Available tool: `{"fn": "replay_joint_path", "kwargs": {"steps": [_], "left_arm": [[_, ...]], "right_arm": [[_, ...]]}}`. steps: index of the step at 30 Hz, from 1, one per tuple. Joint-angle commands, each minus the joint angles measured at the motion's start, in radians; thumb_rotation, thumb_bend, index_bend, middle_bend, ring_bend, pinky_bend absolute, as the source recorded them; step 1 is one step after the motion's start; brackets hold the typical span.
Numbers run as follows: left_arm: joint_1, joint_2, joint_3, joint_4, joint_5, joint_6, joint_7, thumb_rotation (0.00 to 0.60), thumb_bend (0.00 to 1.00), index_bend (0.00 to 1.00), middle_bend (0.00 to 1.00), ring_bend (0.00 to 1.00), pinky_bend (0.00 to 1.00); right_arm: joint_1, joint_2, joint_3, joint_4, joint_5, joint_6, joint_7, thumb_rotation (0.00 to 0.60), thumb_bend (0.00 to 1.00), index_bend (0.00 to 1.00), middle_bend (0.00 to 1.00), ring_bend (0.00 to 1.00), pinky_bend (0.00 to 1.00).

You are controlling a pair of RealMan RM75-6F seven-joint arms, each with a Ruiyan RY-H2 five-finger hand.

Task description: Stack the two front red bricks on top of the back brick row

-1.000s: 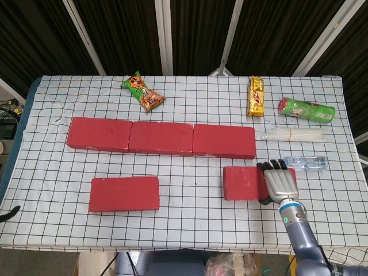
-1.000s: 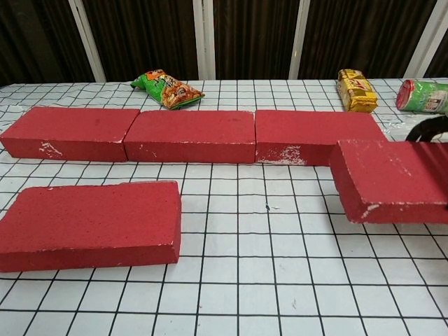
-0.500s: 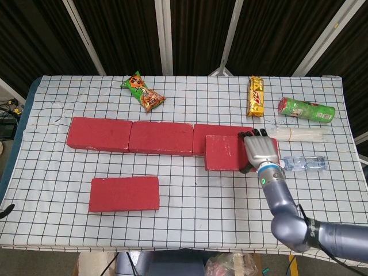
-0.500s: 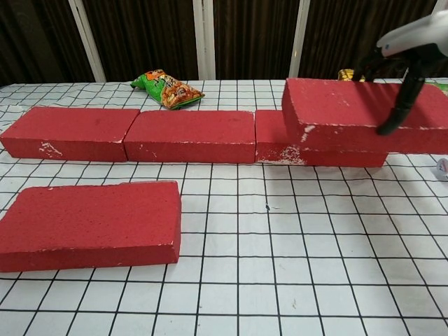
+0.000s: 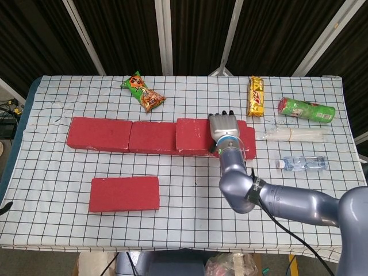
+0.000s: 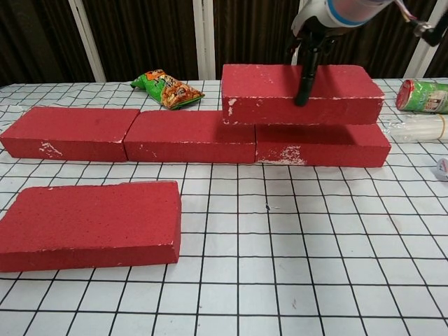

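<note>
- right hand (image 5: 224,127) grips lifted brick (image 6: 301,92), fingers over its far edge, thumb (image 6: 306,77) down its front face
- lifted brick is above back row (image 6: 189,134), over the seam of the middle and right bricks; can't tell if touching
- other front brick (image 5: 124,194) flat on table (image 5: 52,172), front left
- left hand barely visible, just a fingertip at the left edge
- snack bag (image 5: 143,92), can (image 5: 306,110), bottle (image 5: 303,163) behind/right

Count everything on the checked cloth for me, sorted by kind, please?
Red bricks: 5, three in the back row, one held above it by the right hand, one in front
Snack packs: 2, green and yellow
Green can: 1
Water bottle: 1
Clear packet: 1
Total: 10
</note>
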Motion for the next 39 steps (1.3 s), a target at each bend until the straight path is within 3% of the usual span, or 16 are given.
{"fn": "replay_joint_path", "kwargs": {"steps": [1,9,26,39], "left_arm": [[-0.003,0.002,-0.004,0.003,-0.010,-0.007,-0.004,0.600,0.00,0.05,0.00,0.00,0.01],[-0.002,0.009,-0.011,0.010,-0.024,-0.008,-0.024,0.600,0.00,0.05,0.00,0.00,0.01],[0.005,0.011,-0.024,0.013,-0.060,0.006,-0.023,0.600,0.00,0.05,0.00,0.00,0.01],[0.008,0.009,-0.027,0.011,-0.070,0.015,-0.014,0.600,0.00,0.05,0.00,0.00,0.01]], "right_arm": [[0.041,-0.043,0.034,0.067,0.087,-0.008,-0.059,0.600,0.13,0.31,0.29,0.09,0.00],[0.088,-0.126,0.079,0.194,0.159,-0.001,-0.144,0.600,0.13,0.31,0.29,0.09,0.00],[0.080,-0.273,0.134,0.400,0.118,-0.059,-0.224,0.600,0.13,0.31,0.29,0.09,0.00],[0.055,-0.305,0.177,0.463,0.110,-0.060,-0.292,0.600,0.13,0.31,0.29,0.09,0.00]]}}
